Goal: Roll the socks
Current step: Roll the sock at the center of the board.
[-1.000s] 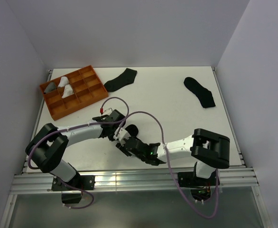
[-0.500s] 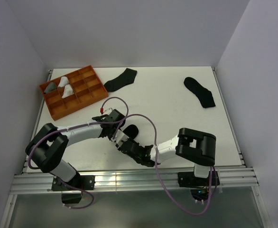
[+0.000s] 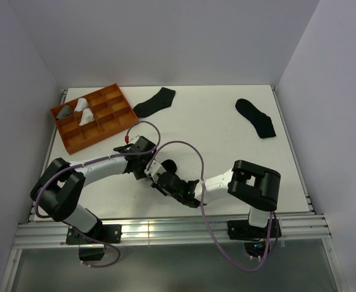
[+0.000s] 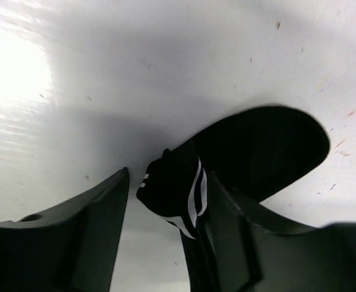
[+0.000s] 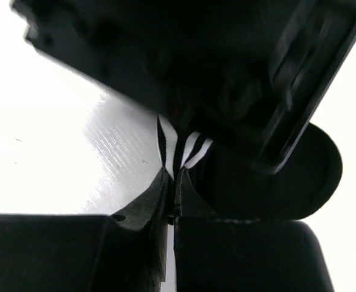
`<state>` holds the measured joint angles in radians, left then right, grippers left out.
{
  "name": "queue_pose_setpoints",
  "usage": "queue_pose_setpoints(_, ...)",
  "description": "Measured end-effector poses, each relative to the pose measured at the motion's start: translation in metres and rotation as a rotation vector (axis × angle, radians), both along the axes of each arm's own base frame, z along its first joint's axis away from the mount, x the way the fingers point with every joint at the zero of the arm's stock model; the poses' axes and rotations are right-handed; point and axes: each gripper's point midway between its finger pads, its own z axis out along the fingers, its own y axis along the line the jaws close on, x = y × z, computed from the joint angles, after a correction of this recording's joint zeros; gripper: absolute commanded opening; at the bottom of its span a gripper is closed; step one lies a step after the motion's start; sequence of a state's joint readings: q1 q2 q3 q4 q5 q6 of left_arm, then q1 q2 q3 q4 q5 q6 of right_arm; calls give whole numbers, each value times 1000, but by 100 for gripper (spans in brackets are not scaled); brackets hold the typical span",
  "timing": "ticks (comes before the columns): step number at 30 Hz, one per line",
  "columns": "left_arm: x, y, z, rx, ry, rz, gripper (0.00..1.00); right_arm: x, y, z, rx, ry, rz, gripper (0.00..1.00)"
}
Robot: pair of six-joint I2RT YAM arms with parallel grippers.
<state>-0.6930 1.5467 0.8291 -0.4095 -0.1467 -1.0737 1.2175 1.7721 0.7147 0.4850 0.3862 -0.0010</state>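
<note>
Black striped sock [image 4: 257,146]: flat on the surface [image 3: 214,140], front centre, where both arms meet
Long axis: in the left wrist view it slants from the white-striped cuff, low by the fingers, up to the rounded end at upper right
Left claw [image 4: 167,182]: part open, straddling the cuff; one finger touches fabric, a sliver of gap at the other
Right claw [image 5: 171,185]: clamped tight, pinching the striped edge
Far side: plain black sock [image 3: 155,101] beside the orange tray [image 3: 105,137]; second plain sock [image 3: 255,117] well apart, far right
</note>
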Motion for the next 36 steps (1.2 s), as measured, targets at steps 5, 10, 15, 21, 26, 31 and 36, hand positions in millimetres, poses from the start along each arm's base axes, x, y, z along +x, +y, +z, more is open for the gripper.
queue_pose_setpoints(5, 21, 12, 21, -58, -54, 84, 74, 1, 3, 1, 54, 79, 27, 0)
queue_pose_setpoints(10, 41, 25, 47, -159, -143, 197, 77, 1, 3, 0, 110, 160, 55, 0)
queue_pose_setpoints(15, 30, 44, 55, -241, -202, 293, 78, 6, 1, 2, 209, 310, 91, 0)
queue_pose_setpoints(21, 7, 49, 44, -292, -216, 312, 79, 17, -6, 1, 332, 517, 124, 0)
queue_pose_setpoints(26, -8, 37, 30, -339, -203, 282, 78, 20, -7, 0, 420, 683, 163, 0)
queue_pose_setpoints(31, -12, 27, 20, -361, -186, 265, 77, 22, -9, 1, 479, 815, 179, 0)
queue_pose_setpoints(36, -7, 18, 15, -375, -183, 253, 74, 22, -10, 0, 506, 914, 189, 0)
